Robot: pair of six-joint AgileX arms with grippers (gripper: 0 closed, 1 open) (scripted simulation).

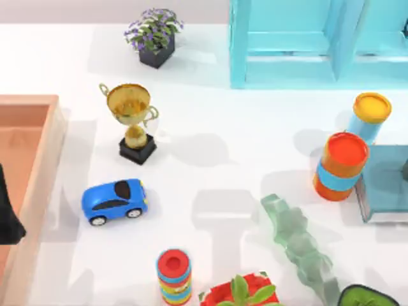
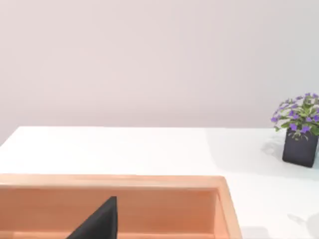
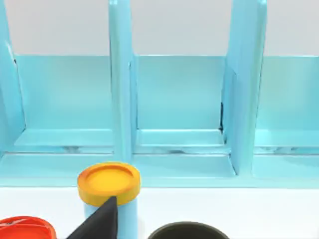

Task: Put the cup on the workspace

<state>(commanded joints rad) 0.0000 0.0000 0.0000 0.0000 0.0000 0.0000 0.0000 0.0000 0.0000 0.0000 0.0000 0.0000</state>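
The cup [image 3: 187, 230] shows as a dark grey-olive round rim at the near edge of the right wrist view, in front of the turquoise shelf unit [image 3: 179, 114]. A dark part of my right gripper [image 3: 99, 221] is close beside it, in front of the yellow-lidded canister [image 3: 108, 183]. The workspace [image 1: 217, 146] is the flat white table. My left gripper [image 1: 9, 213] hangs over the peach wooden tray [image 1: 44, 166] at the table's left edge; a dark part of the left gripper [image 2: 99, 221] is seen inside the tray [image 2: 149, 181].
Gold trophy [image 1: 132, 121], blue toy car [image 1: 115, 201] and potted purple flowers [image 1: 155, 35] stand left of centre. Orange-and-blue canister [image 1: 341, 167], yellow-lidded canister [image 1: 370, 115] and a teal block [image 1: 386, 185] crowd the right. Ring stack [image 1: 174, 275], red pot [image 1: 239, 294] and green glassy piece [image 1: 299, 245] line the front.
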